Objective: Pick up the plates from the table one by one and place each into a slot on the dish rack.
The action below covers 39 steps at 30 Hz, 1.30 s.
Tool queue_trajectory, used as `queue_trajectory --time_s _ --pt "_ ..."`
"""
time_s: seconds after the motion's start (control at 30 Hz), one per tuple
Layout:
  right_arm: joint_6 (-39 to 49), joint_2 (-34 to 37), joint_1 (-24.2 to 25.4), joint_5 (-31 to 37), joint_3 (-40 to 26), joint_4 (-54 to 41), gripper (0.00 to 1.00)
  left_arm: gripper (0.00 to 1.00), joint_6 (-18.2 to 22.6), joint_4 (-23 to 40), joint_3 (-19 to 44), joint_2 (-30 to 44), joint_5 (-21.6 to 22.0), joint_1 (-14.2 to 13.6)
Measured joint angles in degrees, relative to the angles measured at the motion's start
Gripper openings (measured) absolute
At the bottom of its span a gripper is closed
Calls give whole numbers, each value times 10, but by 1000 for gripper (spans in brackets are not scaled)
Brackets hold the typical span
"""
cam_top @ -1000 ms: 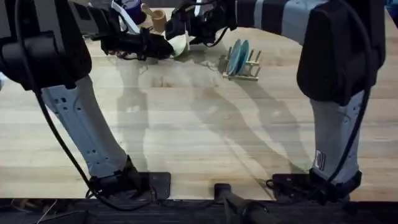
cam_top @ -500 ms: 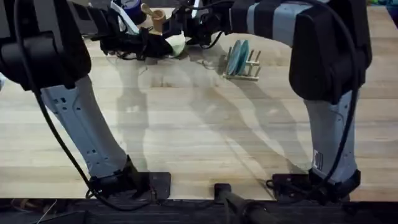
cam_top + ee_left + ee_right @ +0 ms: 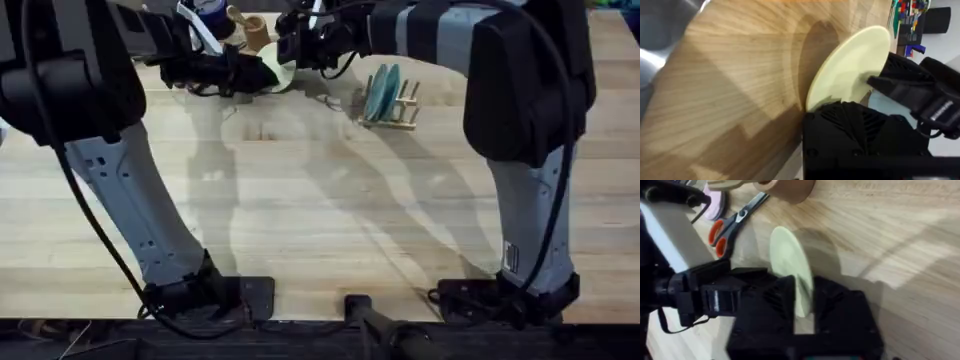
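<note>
Above the table, the left jaws pinch the cream plate while the right jaws close on it

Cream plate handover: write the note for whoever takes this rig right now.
Left gripper grips and right gripper is closing on the cream plate, held on edge above the table at its far side.
Two blue plates already stand in the dish rack.
Left to do: one arm lets go, the other slots the cream plate into the rack.
</note>
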<state>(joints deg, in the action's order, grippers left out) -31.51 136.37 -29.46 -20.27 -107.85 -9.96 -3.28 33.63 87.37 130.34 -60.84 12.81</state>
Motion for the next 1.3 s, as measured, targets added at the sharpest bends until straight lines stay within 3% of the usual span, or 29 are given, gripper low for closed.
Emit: queue_trajectory --time_s 0.07,0.13,0.6,0.8,1.3 --pt "-1 0 2 4 0 1 102 41 0 0 0 0 -3 2" --pt "-3 0 4 3 0 1 40 41 0 0 0 0 -7 3" --pt "-2 0 4 3 0 -1 29 41 -4 1 0 0 -8 3" --pt "16 -12 2 6 0 -24 29 41 -4 17 0 -13 12 2" --pt "80 -143 8 18 0 -90 29 41 8 90 0 -195 114 -5"
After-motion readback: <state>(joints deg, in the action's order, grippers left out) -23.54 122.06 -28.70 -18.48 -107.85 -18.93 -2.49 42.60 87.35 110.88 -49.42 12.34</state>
